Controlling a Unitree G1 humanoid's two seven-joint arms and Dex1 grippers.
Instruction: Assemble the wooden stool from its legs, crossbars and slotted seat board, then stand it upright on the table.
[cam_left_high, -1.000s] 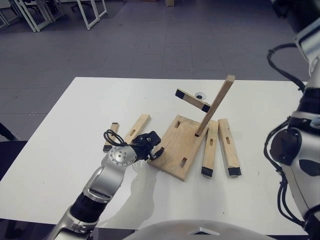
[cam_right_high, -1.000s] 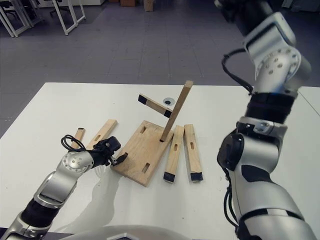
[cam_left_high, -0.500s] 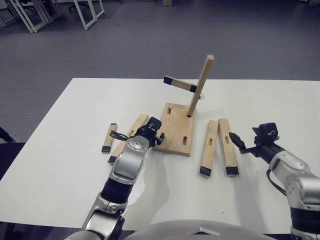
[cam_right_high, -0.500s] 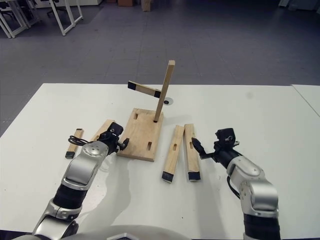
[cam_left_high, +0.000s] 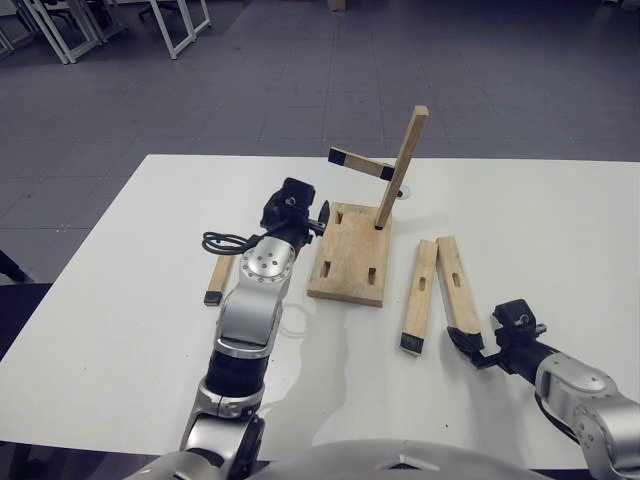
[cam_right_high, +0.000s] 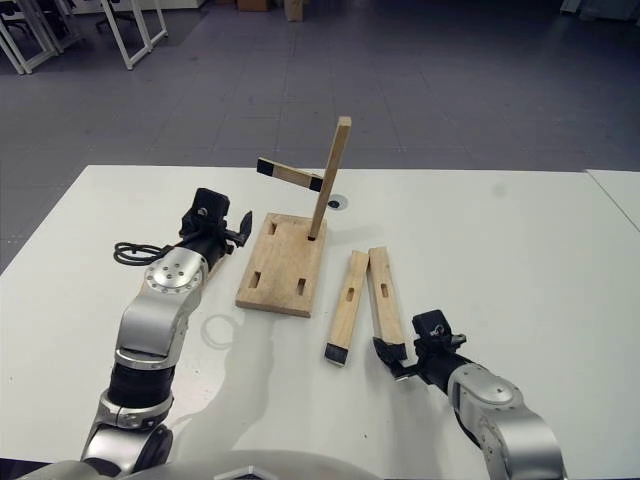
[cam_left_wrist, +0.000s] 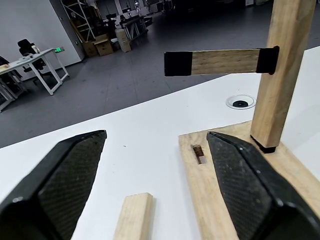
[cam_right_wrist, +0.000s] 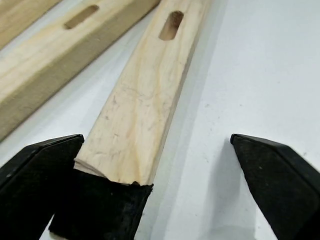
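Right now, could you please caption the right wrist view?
Open right gripper straddles the black-capped end of a slotted leg on the table.

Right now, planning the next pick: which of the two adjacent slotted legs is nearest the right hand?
The pair's right leg: its black end lies ahead of the open right hand; the left leg is farther.

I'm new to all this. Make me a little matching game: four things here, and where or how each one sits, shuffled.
1 board
2 upright leg
3 crossbar
4 right gripper

A open at a lying leg's black end
B flat on the table
C sticks out sideways from 2, in the air
D stands in the board

Pairs: 1-B, 2-D, 3-C, 4-A
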